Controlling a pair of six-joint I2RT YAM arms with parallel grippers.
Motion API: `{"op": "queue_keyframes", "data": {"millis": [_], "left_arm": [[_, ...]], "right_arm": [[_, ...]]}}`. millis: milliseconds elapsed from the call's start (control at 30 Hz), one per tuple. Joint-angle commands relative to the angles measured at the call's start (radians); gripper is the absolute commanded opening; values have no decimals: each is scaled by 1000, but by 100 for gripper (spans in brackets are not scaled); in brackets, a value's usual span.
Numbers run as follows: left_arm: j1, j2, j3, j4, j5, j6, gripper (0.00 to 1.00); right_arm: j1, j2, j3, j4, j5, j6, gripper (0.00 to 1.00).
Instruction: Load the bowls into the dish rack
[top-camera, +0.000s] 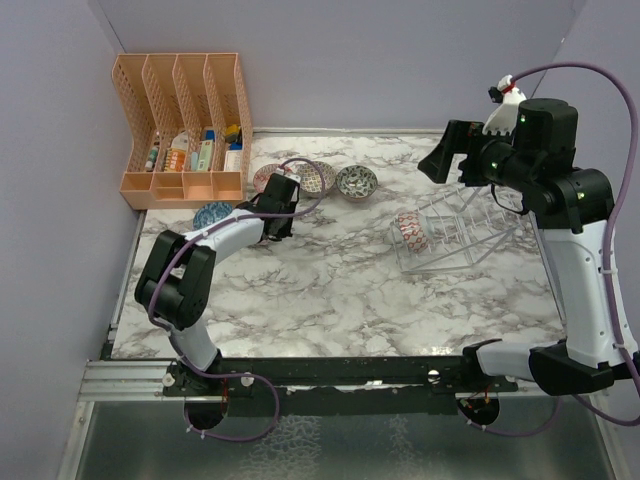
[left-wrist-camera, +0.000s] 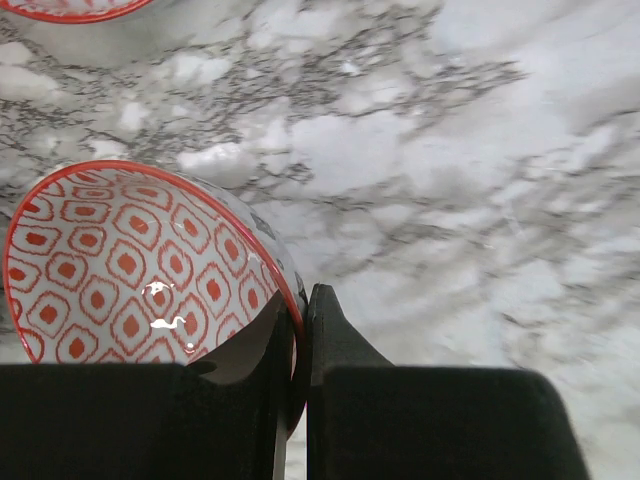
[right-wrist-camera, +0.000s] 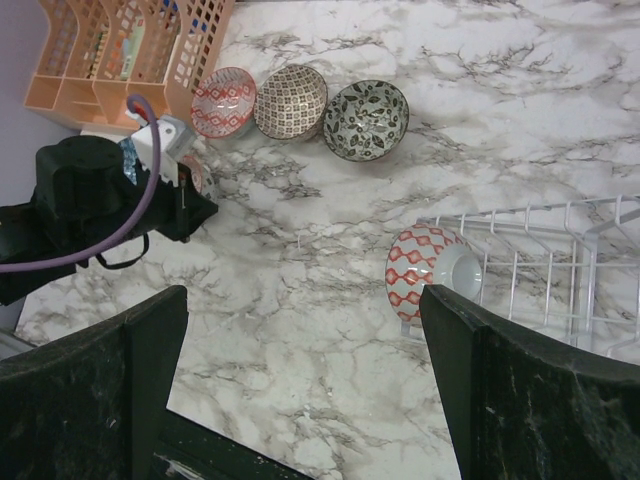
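**Left arm pinches a bowl by its rim; rack waits at right**

The left gripper (left-wrist-camera: 303, 305), fingers closed tight on the rim of a red-patterned bowl (left-wrist-camera: 125, 265), works close to the marble table (left-wrist-camera: 480, 150) in the upper left of the overhead frame. It is just beside a row of three bowls (right-wrist-camera: 290, 100). A loaded bowl (top-camera: 412, 230) stands on edge in the dish rack (top-camera: 455, 235) at centre right. A blue bowl (top-camera: 212, 215) lies near the orange organizer (top-camera: 185, 120). The right gripper (top-camera: 445, 152) hangs high above the rack, jaws wide apart and empty. The pinch takes only a thin slice of rim. The carry therefore likely calls for a clean lift and a slow sweep rightward. A tilt should then slide the bowl upright between the prongs next to the loaded one without knocking it.
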Motion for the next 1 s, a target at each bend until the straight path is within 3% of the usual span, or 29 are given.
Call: {"op": "queue_keyframes", "data": {"millis": [0, 167, 400, 567, 967], "left_arm": [[-38, -181, 70, -48, 149, -198, 0], [-74, -264, 84, 119, 348, -469, 0], [-166, -271, 68, 519, 385, -824, 0], [-231, -223, 20, 827, 345, -1043, 0], [-378, 17, 42, 1325, 144, -1345, 0]], "right_arm": [[-5, -2, 48, -38, 31, -4, 100], [-4, 14, 99, -62, 22, -9, 100], [-4, 47, 239, -100, -30, 25, 100], [-4, 64, 319, -98, -73, 69, 100], [-4, 59, 362, -80, -137, 107, 100]]}}
